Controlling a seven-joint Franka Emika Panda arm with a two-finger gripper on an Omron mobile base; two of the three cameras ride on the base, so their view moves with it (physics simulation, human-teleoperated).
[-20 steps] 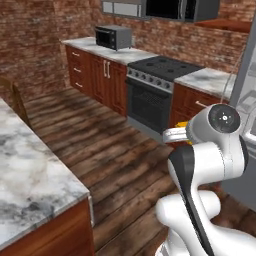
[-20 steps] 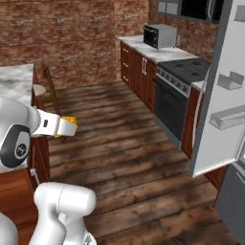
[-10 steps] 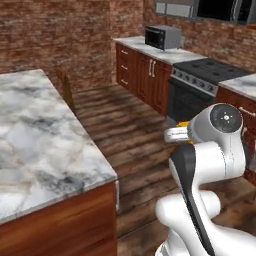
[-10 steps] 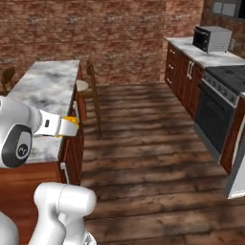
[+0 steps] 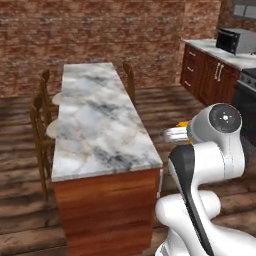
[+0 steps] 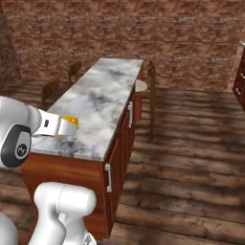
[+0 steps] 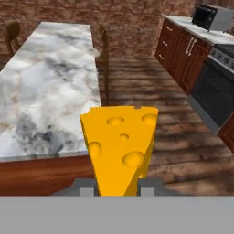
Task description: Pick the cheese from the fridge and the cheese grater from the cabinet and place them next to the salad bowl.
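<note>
The hand (image 7: 118, 185) is clamped on the cheese (image 7: 120, 146), the yellow wedge standing upright between the two fingers with its holed face to the camera. From the right base view, the cheese (image 6: 71, 122) sits at the tip of the arm, held in the air over the near end of the marble bench (image 6: 100, 98). Chairs (image 5: 41, 107) line the bench's side, and a toaster oven rests on the far counter above the dark drawers (image 7: 176, 50).

No readable text, no labels, no brands, no numbers anywhere
</note>
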